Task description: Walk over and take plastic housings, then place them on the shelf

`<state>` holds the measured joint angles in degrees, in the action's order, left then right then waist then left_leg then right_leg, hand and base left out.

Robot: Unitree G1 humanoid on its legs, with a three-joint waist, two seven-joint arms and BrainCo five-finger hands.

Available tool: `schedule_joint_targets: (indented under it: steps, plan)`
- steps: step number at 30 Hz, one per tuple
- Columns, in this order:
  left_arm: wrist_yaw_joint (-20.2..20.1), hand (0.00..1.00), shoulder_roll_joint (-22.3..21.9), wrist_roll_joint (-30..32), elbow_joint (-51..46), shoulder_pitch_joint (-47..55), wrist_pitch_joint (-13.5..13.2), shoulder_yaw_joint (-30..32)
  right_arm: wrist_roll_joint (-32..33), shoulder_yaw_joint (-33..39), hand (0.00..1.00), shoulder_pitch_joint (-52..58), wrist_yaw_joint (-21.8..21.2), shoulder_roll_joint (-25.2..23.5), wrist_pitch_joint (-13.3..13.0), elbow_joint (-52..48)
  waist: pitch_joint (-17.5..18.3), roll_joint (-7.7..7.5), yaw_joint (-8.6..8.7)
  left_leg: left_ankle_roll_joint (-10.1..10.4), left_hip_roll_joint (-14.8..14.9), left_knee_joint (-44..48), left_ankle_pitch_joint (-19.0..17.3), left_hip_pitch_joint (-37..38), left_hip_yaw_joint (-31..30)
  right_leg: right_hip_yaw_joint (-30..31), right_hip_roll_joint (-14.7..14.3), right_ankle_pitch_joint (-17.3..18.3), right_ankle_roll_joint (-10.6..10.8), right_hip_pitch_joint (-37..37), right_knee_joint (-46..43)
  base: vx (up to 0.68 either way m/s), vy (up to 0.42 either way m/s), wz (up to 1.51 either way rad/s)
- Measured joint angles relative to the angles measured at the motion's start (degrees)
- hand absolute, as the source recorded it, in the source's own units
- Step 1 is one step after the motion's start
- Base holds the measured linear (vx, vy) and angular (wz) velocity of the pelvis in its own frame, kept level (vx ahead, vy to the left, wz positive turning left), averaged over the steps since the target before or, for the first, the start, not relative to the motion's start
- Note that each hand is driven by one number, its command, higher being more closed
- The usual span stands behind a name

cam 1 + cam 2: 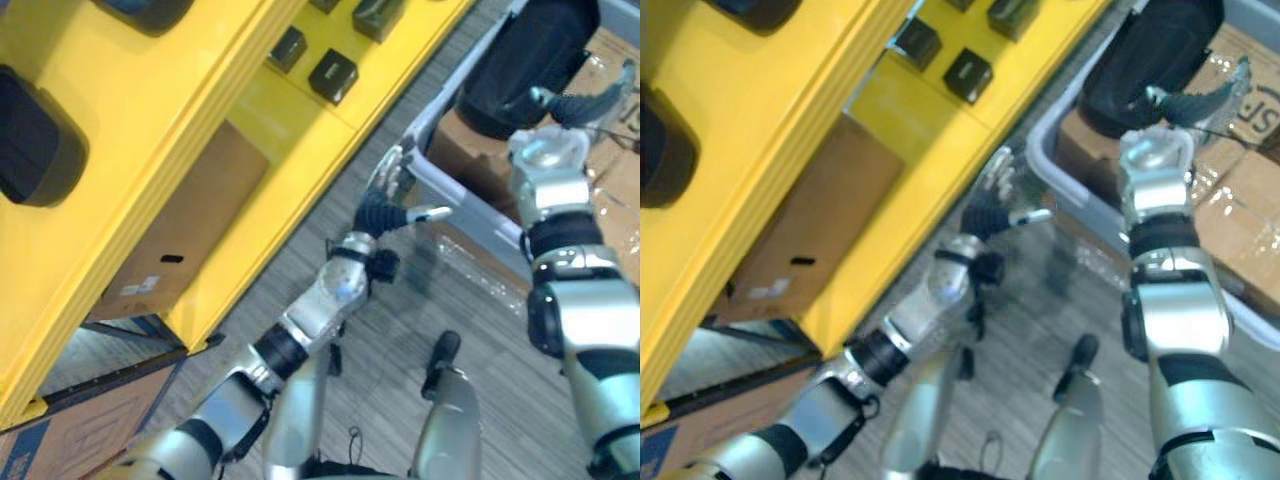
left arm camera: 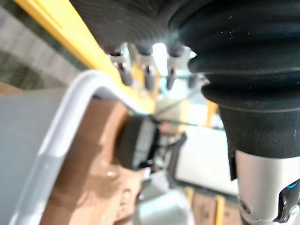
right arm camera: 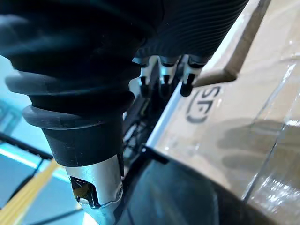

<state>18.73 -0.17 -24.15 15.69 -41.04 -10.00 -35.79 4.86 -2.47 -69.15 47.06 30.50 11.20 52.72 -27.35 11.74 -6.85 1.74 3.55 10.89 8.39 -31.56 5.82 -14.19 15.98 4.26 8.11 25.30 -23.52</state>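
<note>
Over the grey bin (image 1: 465, 200), your right robot hand (image 1: 575, 105) hangs released, fingers straight, just beside the black plastic housing (image 1: 530, 55) lying inside by cardboard (image 1: 610, 190). You cannot tell its long axis. Your left robot hand (image 1: 385, 205), also released, is at the bin's rim.

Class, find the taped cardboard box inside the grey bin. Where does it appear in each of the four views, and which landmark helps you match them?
Left eye view: the taped cardboard box lies at the far right, inside the bin.
Right eye view: on the right side, again inside the bin.
Left wrist view: the brown surface beside the pale rim.
Right wrist view: the large tan taped area.
Shared landmark: the grey bin, whose rim borders the box.
</note>
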Motion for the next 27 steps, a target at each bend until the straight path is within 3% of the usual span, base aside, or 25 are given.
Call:
schedule_joint_targets:
  steps: [3, 7, 13, 27]
  plan:
    - [-1.2, 0.00, 0.9, -0.2, -1.9, 2.0, 0.0, -1.3, 0.0, 0.0, 0.00, 0.0, 3.1, 0.4, -0.5, -1.2, 0.0, 0.00, -0.11, -0.4, 0.0, 1.2, -0.3, -0.1, 0.0, -0.1, 0.1, 0.0, 0.0, -0.5, -0.1, 0.03, -0.017, 0.03]
    - [-1.4, 0.00, 1.0, -0.2, -2.9, 3.0, 0.1, -1.5, 0.7, 2.4, 0.00, 0.0, 7.0, 1.5, -4.4, -5.8, 0.0, 0.00, -0.05, -0.3, 0.1, 2.0, -0.9, -0.4, 0.2, -0.1, 0.2, 0.0, 0.0, -0.6, -0.2, 0.00, 0.000, 0.00]
    - [-1.4, 0.00, 0.9, -0.6, -2.9, 3.2, 0.1, -1.4, 4.5, 4.3, 0.00, 1.0, 7.6, 1.6, -5.8, -6.9, 0.0, -0.01, 0.10, -0.5, 0.9, 2.7, -1.3, 0.0, 1.0, 0.1, -0.1, -0.1, 0.2, -1.3, 0.3, 0.00, -0.014, -0.05]
    - [-1.4, 0.00, -0.1, -3.1, 0.2, 5.2, 0.0, -2.7, 13.1, 3.9, 0.00, 1.8, 0.2, 0.3, 1.4, 0.0, 0.0, 0.00, -0.47, -0.4, 1.1, 1.5, -0.9, 0.4, 1.4, -0.2, -0.2, -0.5, 0.2, -1.3, 1.0, 0.04, -0.031, -0.01]
